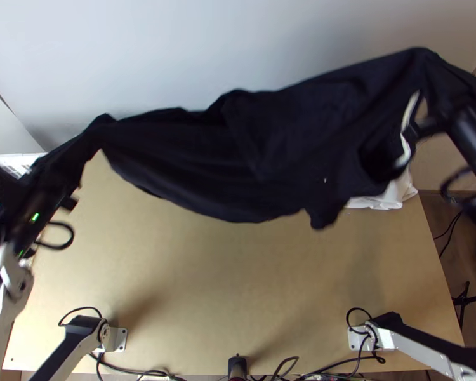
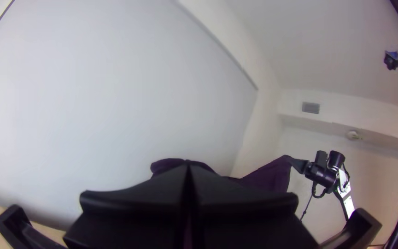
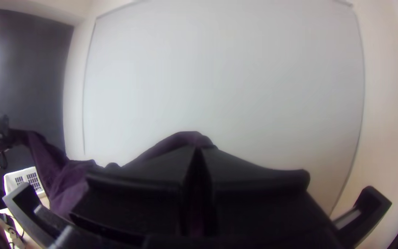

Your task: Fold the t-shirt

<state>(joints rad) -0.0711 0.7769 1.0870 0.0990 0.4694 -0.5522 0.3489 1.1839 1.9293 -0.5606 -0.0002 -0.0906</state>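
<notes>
While the black fabric t-shirt (image 1: 238,159) hangs stretched between my two grippers, its lowest edge sags over the far half of the light wooden table (image 1: 238,273). And here's how I've got it: my left gripper (image 2: 188,164), black with wide flat fingers, is closed on one end at the far left; my matching right gripper (image 3: 197,150) is clamped on the other at the far right. Which parts of the garment I'm pinching, I can't tell.

Now, the danger! Cloth narrows into a gathered twist toward my left grip, yet it spreads broader on the right. Lower it like that and I'd judge the left end will land bunched, with the hem tucked beneath. See that little lump (image 1: 323,219) dangling at the lower edge, right of the middle? It could touch down first and trap a crease under the body.

Pull too wide, and the line between my grips goes tight; one end could slip out and the whole shirt would drop in a heap. Watch the sides, too: come down too far left and it may catch on the white plastic basket (image 1: 16,164); too far right, and it settles over the crumpled white cloth (image 1: 390,197), leaving no flat base for folding.
</notes>
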